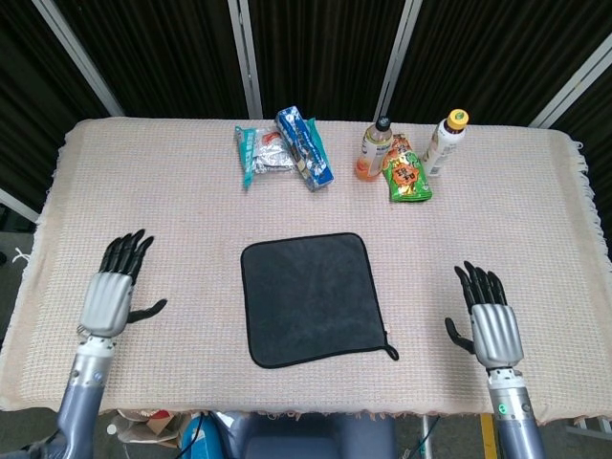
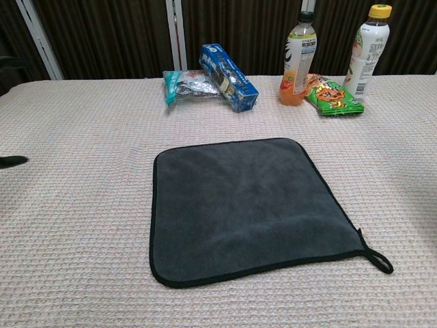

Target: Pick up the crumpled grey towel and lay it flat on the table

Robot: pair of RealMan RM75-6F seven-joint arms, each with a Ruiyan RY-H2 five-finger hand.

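silver-and-black left hand [image 2: 9, 162] only a dark fingertip at chest view's left edge, right hand outside chest view, snack packet print illegible

We see the towel [image 1: 314, 298] flat between our hands | left hand [image 1: 113, 295] well to its left | right hand [image 1: 491, 325] well right | snack packs [image 1: 283, 149] and bottles [image 1: 411, 145] far beyond both hands

A tabletop [image 1: 143, 191] under a beige woven cloth carries goods along its 12 o'clock edge. At 11 o'clock a silver-teal snack packet [image 1: 260, 153] touches a blue biscuit pack [image 1: 306, 148]. At 1 o'clock an orange drink bottle [image 1: 374, 151] stands upright, a green snack bag [image 1: 406, 175] just beside it, then a white yellow-capped bottle [image 1: 444, 142].
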